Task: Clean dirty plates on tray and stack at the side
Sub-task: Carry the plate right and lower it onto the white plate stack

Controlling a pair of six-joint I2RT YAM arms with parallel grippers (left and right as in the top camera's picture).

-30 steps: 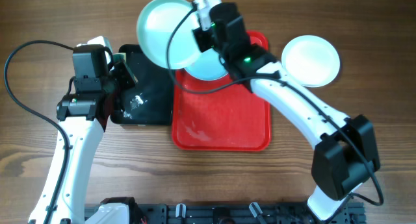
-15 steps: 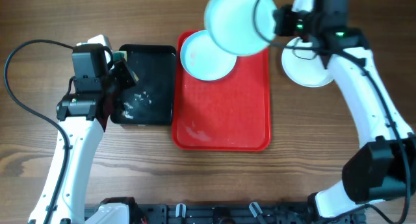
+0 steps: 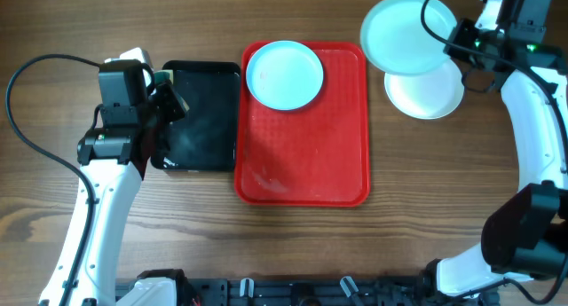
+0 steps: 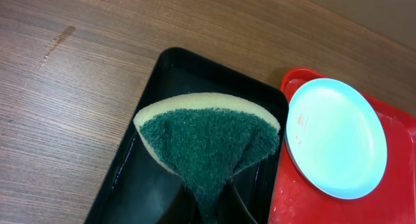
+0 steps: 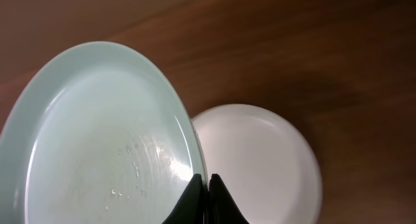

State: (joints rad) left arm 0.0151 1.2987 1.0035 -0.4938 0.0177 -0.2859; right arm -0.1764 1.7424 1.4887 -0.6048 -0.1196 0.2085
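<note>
My right gripper (image 3: 454, 42) (image 5: 205, 185) is shut on the rim of a pale aqua plate (image 3: 404, 33) (image 5: 104, 139), wet with droplets, held in the air above and left of a white plate (image 3: 428, 93) (image 5: 260, 162) lying on the table at the right. A light aqua plate (image 3: 284, 74) (image 4: 335, 138) with a faint orange smear lies at the far left corner of the red tray (image 3: 306, 155) (image 4: 292, 198). My left gripper (image 3: 169, 98) (image 4: 209, 211) is shut on a green and yellow sponge (image 4: 205, 143) over the black tray.
The black tray (image 3: 200, 129) (image 4: 149, 185) stands left of the red tray, touching it. Bare wooden table (image 3: 266, 244) lies in front of both trays and to the far left.
My right arm has swung right with the pale aqua plate, from over the far left part of the red tray, to above the white plate at the right. The left arm has not moved.
</note>
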